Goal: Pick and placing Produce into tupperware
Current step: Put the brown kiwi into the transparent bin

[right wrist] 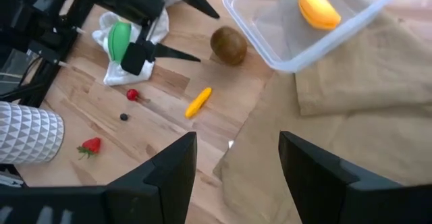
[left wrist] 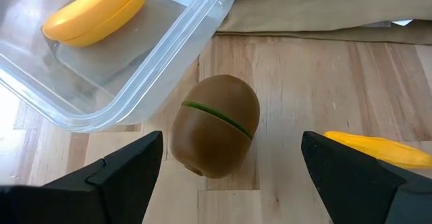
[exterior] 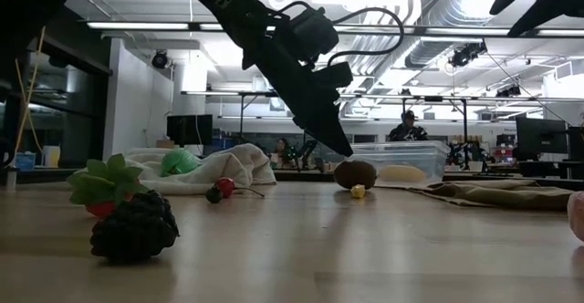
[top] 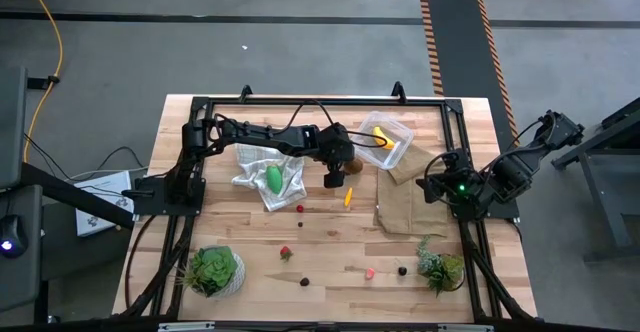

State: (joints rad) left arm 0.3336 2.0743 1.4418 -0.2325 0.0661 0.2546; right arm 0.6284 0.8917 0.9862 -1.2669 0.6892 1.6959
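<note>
The brown kiwi (left wrist: pixel 216 126) lies on the wood just beside the clear tupperware (left wrist: pixel 135 82), which holds the yellow banana (left wrist: pixel 94 11). My left gripper (left wrist: pixel 231 146) is open, its fingers standing on either side of the kiwi without touching it; in the low view it (exterior: pixel 342 143) slants down just above the kiwi (exterior: pixel 355 173). The small orange-yellow piece (top: pixel 348 198) lies nearby. The green oval (top: pixel 273 179) rests on the white cloth. My right gripper (right wrist: pixel 236 150) is open, hovering over the brown cloth (right wrist: pixel 351 109).
The white checked cloth (top: pixel 265 172) lies left of the kiwi and the flat brown cloth (top: pixel 410 202) lies under and near the tupperware (top: pixel 385 140). Small berries (top: pixel 300 209) and a strawberry (top: pixel 286 253) dot the middle. Potted plants (top: pixel 213 270) (top: pixel 441 268) stand at the near edge.
</note>
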